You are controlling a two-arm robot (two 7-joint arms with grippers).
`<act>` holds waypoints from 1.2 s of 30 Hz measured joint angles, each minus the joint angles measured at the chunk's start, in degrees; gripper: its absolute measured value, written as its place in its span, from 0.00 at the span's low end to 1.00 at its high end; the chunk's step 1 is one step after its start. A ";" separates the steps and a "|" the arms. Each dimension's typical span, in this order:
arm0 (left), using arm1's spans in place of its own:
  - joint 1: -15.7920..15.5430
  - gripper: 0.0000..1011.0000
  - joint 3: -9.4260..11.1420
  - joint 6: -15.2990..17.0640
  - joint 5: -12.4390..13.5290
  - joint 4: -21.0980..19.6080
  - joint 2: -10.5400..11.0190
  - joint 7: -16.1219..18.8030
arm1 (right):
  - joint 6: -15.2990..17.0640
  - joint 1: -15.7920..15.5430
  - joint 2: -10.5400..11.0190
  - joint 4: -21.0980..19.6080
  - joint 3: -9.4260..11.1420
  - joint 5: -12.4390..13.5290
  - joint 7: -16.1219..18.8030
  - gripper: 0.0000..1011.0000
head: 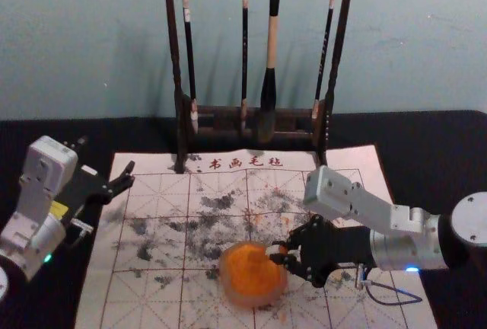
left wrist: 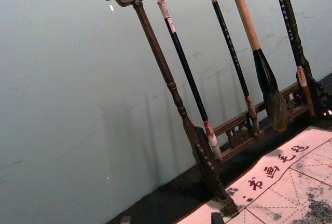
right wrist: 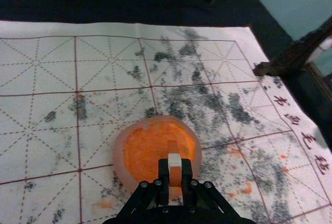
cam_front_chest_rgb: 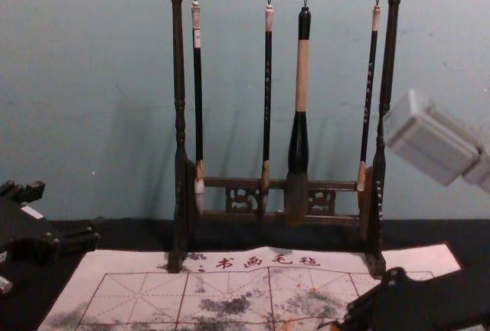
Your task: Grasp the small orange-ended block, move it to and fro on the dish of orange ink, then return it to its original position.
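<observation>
Right end effector (head: 280, 252) gripping at ink dish (head: 225, 283); left idle

Right arm (head: 407, 249) reaches in from the dish's right, forearm near level, blue light lit. Fingers (right wrist: 188, 175) closed firmly, tips over the dish's right rim. Left arm (head: 34, 222) parked well left of the dish, green light lit. Left end effector (head: 106, 158) farther back than the dish, jaws spread wide.

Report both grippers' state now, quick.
Left gripper: open, holding nothing, at the felt mat's left side.
Right gripper: closed on the small block, at the dish of orange ink.
</observation>
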 joint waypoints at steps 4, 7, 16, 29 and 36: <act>0.00 0.99 0.00 0.00 0.01 0.00 0.00 0.00 | 0.51 -0.47 0.45 -0.52 1.32 1.20 -0.34 0.10; 0.00 0.99 0.00 0.00 0.00 0.00 0.00 0.00 | 0.88 -0.85 0.95 -1.18 2.03 1.89 -0.62 0.10; 0.00 0.99 0.00 0.00 0.00 0.00 0.00 0.00 | 4.12 -2.88 4.11 -4.83 5.72 4.65 -2.77 0.10; 0.00 0.99 0.00 0.00 0.00 0.00 0.00 0.00 | 14.80 -6.12 10.12 -11.24 12.32 7.59 -7.72 0.10; 0.00 0.99 0.00 0.00 0.01 0.00 0.00 0.00 | 20.61 -5.78 10.66 -12.05 12.86 8.63 -7.95 0.10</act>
